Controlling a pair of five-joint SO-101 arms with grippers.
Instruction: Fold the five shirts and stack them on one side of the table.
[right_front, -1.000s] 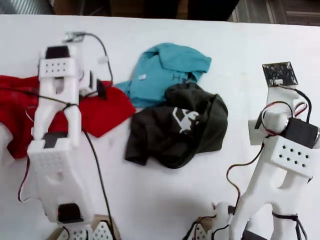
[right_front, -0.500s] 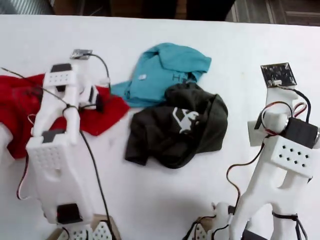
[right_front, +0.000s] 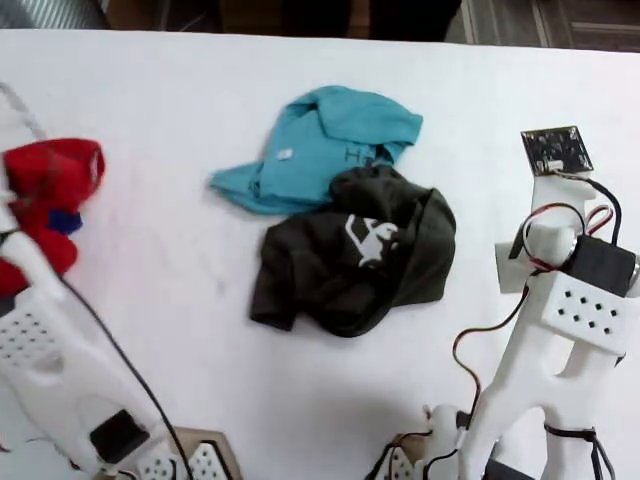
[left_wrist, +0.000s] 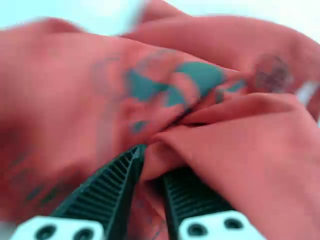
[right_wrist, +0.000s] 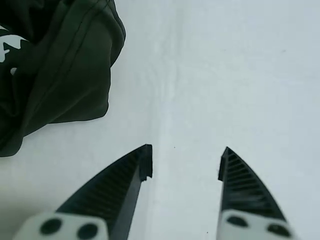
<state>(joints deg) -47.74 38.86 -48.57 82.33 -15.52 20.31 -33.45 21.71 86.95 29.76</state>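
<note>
left gripper pinched red shirt | right gripper hung open above table | red shirt got pulled away from blue shirt

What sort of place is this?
Probably a robotics lab bench: a white plastic robot arm with loose wires and a bare circuit board, at a white table with a crumpled teal shirt, a dark green shirt and a bunched red shirt.
</note>
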